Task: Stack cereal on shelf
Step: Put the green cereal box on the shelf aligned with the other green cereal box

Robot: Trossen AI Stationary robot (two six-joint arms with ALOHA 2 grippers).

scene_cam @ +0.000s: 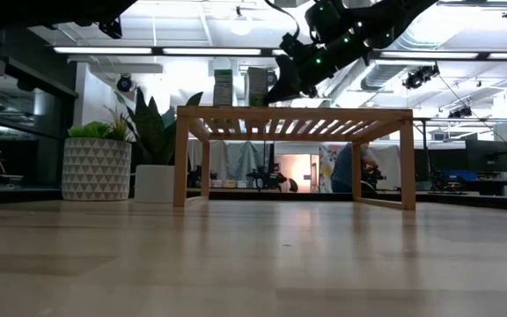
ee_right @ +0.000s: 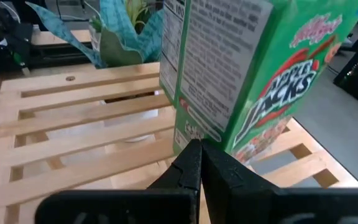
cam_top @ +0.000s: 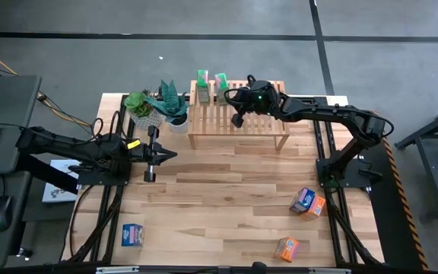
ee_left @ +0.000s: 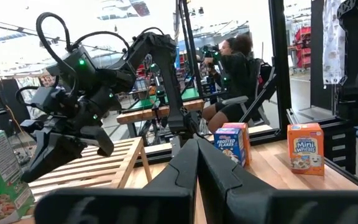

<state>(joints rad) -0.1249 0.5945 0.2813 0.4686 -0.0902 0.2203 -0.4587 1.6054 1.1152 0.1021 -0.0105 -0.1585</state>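
Slatted shelf [cam_top: 238, 122] half hidden by right gripper [cam_top: 237, 120]; both jaws closed, empty

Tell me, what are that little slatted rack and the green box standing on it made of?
The low light slatted rack looks like unpainted natural wood: pale grain shows along its slats, with a matte finish. The green rectangular cereal box seems to be thin printed cardboard with a slight sheen: flat folded panels carry bright lettering and a nutrition label.
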